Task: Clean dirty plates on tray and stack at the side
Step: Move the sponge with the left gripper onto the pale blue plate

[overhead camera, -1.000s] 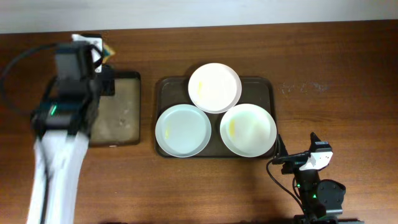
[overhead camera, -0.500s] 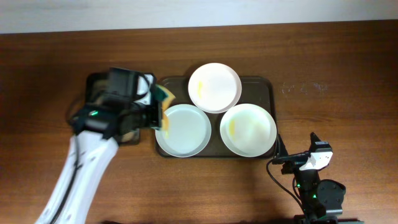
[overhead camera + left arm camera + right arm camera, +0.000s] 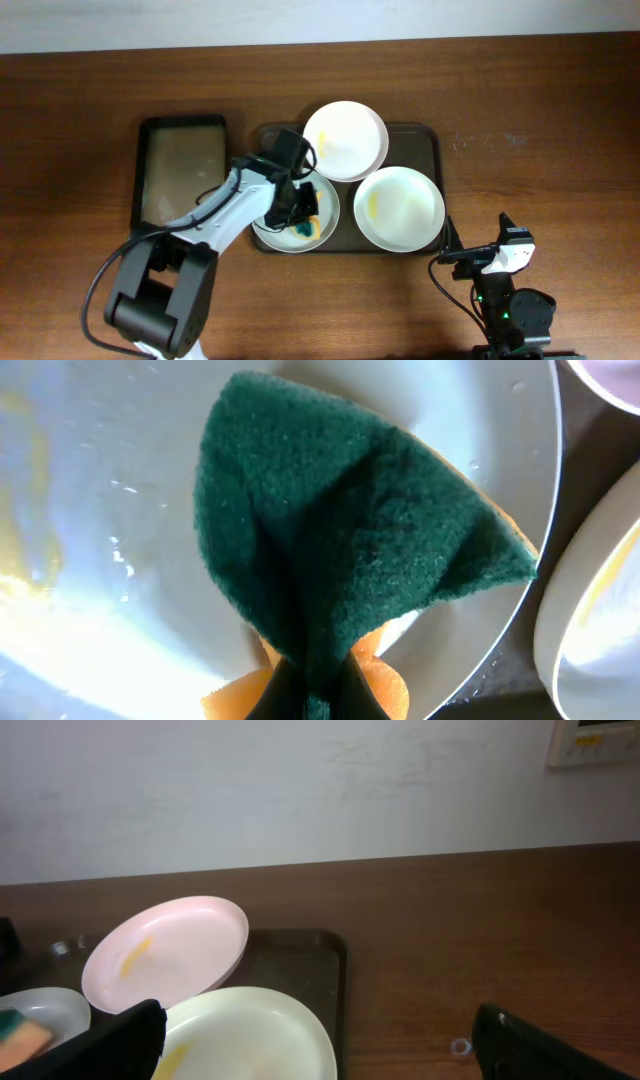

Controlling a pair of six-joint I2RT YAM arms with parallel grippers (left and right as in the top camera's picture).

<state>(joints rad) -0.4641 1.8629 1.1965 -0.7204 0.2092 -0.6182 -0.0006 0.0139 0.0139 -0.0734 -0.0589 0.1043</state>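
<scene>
Three white plates lie on the dark tray (image 3: 422,146): a back one (image 3: 345,140), a front right one (image 3: 400,208) with a yellow smear, and a front left one (image 3: 283,240). My left gripper (image 3: 303,218) is shut on a green-and-yellow sponge (image 3: 306,229) and holds it on the front left plate. In the left wrist view the green sponge (image 3: 350,540) is folded between the fingers (image 3: 312,695) against the wet plate (image 3: 100,510). My right gripper (image 3: 490,255) is open and empty, off the tray's front right corner, with the front right plate (image 3: 250,1030) ahead of it.
A smaller black tray (image 3: 180,175) lies left of the big tray, with no sponge on it. The back plate (image 3: 170,950) leans on the other two. The tray's rim (image 3: 335,960) and bare brown table lie to the right.
My left arm has swung right from the small black tray, carrying the sponge, and now holds it down on the front left plate. The right arm has not moved.
</scene>
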